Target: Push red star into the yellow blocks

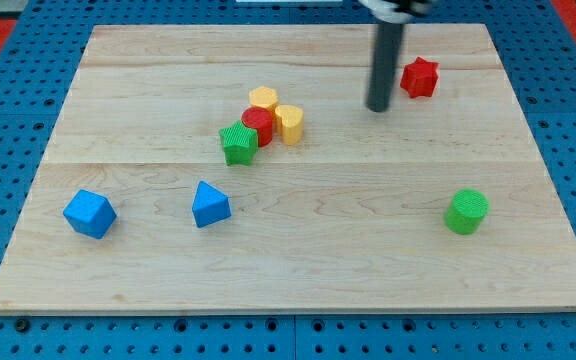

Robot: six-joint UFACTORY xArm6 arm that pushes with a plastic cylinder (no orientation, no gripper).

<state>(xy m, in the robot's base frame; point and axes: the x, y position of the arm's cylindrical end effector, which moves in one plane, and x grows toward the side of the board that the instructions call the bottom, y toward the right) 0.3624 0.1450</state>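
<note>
The red star (419, 77) lies near the view's top right on the wooden board (298, 260). My tip (378, 107) rests on the board just left of and slightly below the star, a small gap apart. Two yellow blocks sit in a cluster near the board's middle: a yellow hexagon-like block (263, 98) and a yellow block (289, 122) to its lower right. A red cylinder (258, 125) sits between them, and a green star (238, 143) touches its lower left.
A blue cube-like block (90, 213) lies at the view's lower left, a blue triangular block (210, 204) to its right. A green cylinder (466, 211) stands at the lower right. A blue pegboard surrounds the board.
</note>
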